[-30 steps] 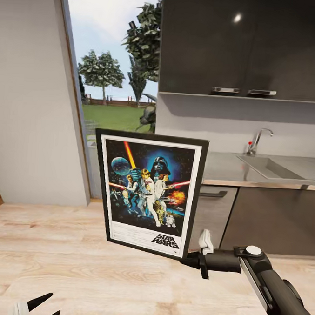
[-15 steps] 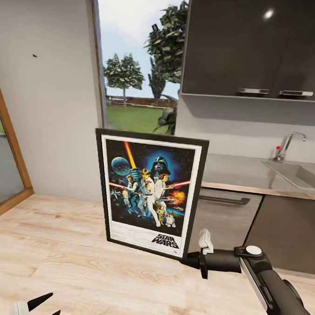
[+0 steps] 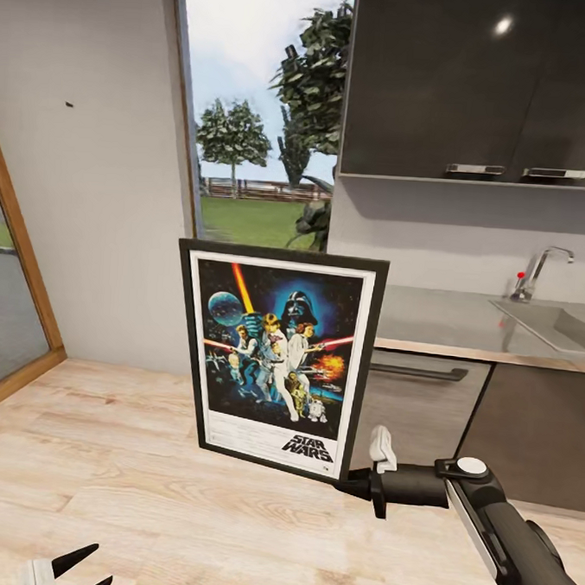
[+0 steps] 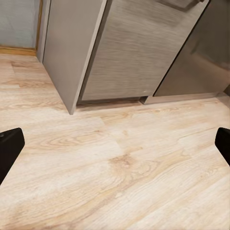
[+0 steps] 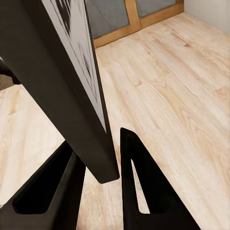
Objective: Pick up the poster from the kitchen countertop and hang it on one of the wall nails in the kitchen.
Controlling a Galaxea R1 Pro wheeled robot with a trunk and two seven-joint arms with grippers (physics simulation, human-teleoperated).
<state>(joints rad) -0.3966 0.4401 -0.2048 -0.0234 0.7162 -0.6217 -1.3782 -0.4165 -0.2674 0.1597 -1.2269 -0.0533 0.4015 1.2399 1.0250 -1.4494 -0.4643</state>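
Fingertips of the left pincer (image 3: 75, 567), black and spread wide with nothing between them, show at the near edge of the head view over the pale wooden plank floor (image 3: 101, 454); the left wrist view has them far apart over the same planks. Just beyond, the right pincer (image 3: 343, 483) is clamped on the lower corner of the upright black-framed Star Wars poster (image 3: 278, 358). The right wrist view shows both dark fingers (image 5: 139, 182) pressing either side of the frame's edge. The poster hangs in the air, slightly tilted, well clear of the floor. Behind it stand dark grey cabinets (image 3: 510, 418) under the glossy grey counter (image 3: 438, 319), with a built-in sink (image 3: 555, 321) and chrome tap (image 3: 541, 269). Farthest off, a tiny dark nail (image 3: 69, 104) marks the light-grey wall (image 3: 89, 228), beside the tall window (image 3: 260, 109).
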